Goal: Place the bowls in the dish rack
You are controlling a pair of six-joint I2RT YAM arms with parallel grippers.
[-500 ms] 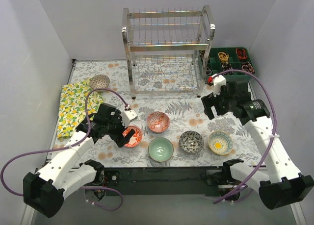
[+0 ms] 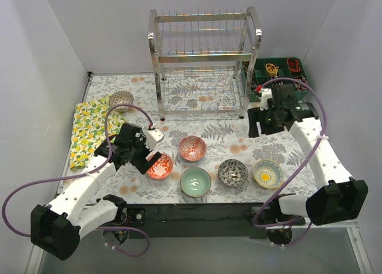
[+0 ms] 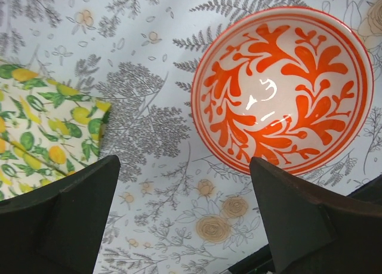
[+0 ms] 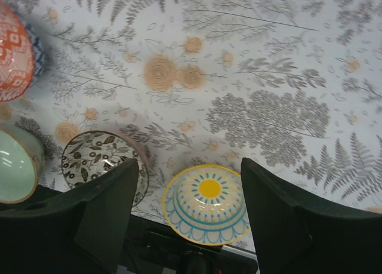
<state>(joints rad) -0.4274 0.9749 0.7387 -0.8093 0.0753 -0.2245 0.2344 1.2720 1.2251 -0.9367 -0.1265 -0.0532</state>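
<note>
The chrome dish rack (image 2: 205,62) stands at upper centre of the overhead frame, its bowls below it on the floral tabletop (image 2: 227,137). At lower left, the left tool (image 3: 185,226) hangs wide open and empty beside the orange-red bowl (image 3: 283,89) (which fills the upper right of the wrist view). At right centre, the right tool (image 4: 188,166), also spread wide and holding nothing, hovers over the yellow-centred bowl (image 4: 207,203) and dark grey bowl (image 4: 101,160).
</note>
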